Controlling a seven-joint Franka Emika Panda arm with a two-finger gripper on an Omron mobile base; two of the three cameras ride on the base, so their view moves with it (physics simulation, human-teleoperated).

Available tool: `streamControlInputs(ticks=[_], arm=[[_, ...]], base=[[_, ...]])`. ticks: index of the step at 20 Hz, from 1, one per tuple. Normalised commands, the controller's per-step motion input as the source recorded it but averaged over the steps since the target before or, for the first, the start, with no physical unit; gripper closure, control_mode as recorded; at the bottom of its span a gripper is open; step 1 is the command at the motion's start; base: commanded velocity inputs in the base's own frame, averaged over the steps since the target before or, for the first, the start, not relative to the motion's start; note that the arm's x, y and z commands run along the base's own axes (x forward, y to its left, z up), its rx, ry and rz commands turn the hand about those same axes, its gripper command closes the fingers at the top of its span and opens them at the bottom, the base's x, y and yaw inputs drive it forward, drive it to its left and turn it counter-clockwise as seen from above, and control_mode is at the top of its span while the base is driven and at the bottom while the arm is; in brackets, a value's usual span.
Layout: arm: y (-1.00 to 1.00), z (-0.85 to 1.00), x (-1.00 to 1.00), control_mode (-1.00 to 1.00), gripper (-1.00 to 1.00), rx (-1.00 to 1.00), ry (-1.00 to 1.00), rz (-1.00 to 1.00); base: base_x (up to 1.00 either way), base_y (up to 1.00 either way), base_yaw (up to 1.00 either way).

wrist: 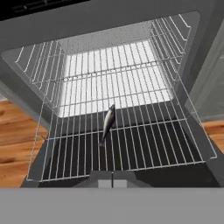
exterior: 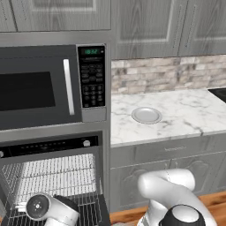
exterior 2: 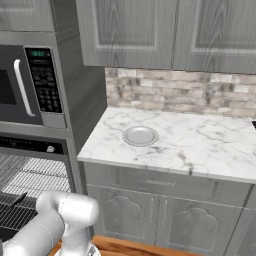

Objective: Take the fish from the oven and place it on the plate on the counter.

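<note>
The oven (exterior: pixel 53 176) stands open at the lower left, with a wire rack (wrist: pixel 131 144) drawn out over its lowered door. In the hand view the fish (wrist: pixel 107 123), slim and dark grey, lies lengthwise near the rack's middle. My gripper (wrist: pixel 112 180) hovers above the rack's near edge, short of the fish, with its fingertips shut and nothing between them. The white hand (exterior: pixel 48 209) hangs over the rack in the left base view. To the right, the small pale plate (exterior: pixel 146 115) (exterior 2: pixel 140 135) rests bare on the marble counter (exterior: pixel 185 110) (exterior 2: pixel 200 145).
A microwave (exterior: pixel 39 88) with a keypad sits directly above the oven. Grey cabinets (exterior 2: pixel 150 215) run under the counter and a stone backsplash (exterior: pixel 167 73) behind it. A dark cooktop corner (exterior: pixel 219 93) shows at the far right. Wood floor (wrist: pixel 17 140) flanks the oven door.
</note>
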Motion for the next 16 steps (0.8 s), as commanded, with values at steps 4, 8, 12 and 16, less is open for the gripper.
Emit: streamControlInputs(ticks=[4, 8, 12, 16], arm=[[-0.02, 0.12, 0.30, -1.00, 1.00, 0.00, 0.33, -0.04], [-0.13, -0.27, 0.17, -1.00, 1.00, 0.00, 0.25, 0.00], [-0.10, -0.49, 0.25, -1.00, 1.00, 0.00, 0.17, 0.00], [-0.06, -0.58, 0.34, -1.00, 1.00, 0.00, 0.18, 0.00]], base=[[0.00, 0.00, 0.00], [0.00, 0.00, 0.00], [0.00, 0.00, 0.00], [0.00, 0.00, 0.00]])
